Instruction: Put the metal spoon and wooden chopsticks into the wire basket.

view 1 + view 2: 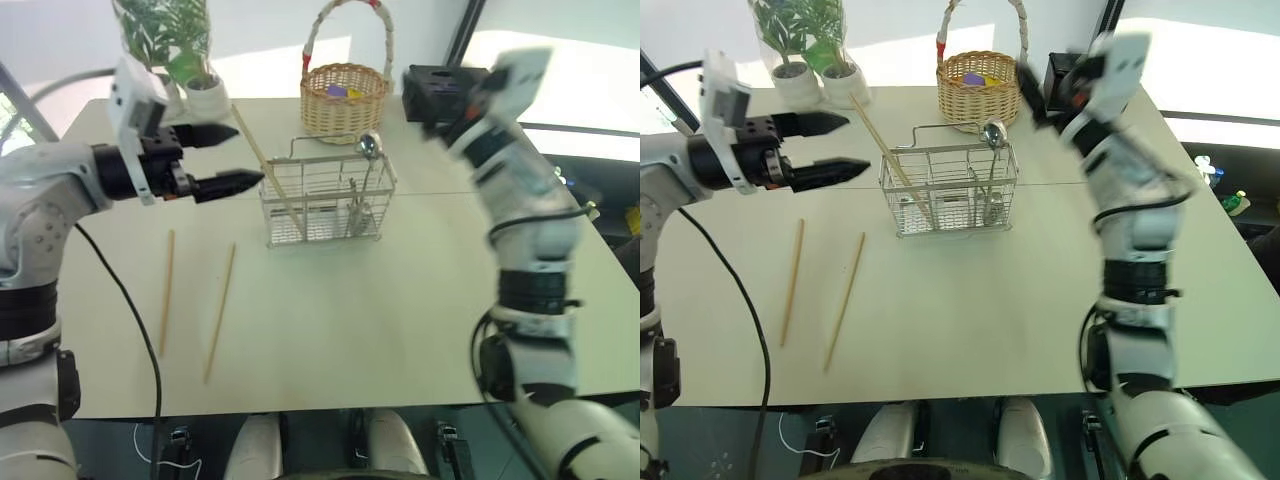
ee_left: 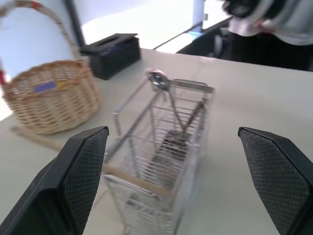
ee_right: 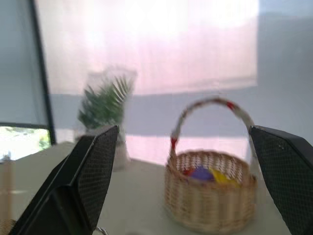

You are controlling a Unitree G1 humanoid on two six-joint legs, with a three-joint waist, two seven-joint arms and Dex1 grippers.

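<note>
Nearest me, two wooden chopsticks [image 1: 220, 312] lie flat on the pale surface [image 1: 400, 330], side by side but apart, both running away from the robot and both in front of and to the left of the wire basket [image 1: 325, 200]. Those two look like the work that remains.

Further in stands the wire basket, upright, one of its kind. A third chopstick [image 1: 268, 168] leans in it at a slant, its top end sticking out over the left rim toward the plants. The metal spoon [image 1: 992, 135], the only one, stands in the right part of the basket with its bowl up above the rim. So I judge the spoon is done and one stick of three is in.

The left gripper [image 1: 222, 158] hovers level just left of the basket, its fingers spread wide with nothing between them. The right gripper [image 1: 1032, 95] is up high beyond the basket, near the black box [image 1: 440, 88], blurred; the right wrist view shows its fingers wide apart and empty.

The next move, I'd guess, calls for a gripper to come down to the surface over one of the flat sticks and pinch it without shoving its neighbour; a thin stick lying flush may be awkward to lift.

At the back: one woven wicker basket [image 1: 345, 95] and two potted plants [image 1: 805, 45].
</note>
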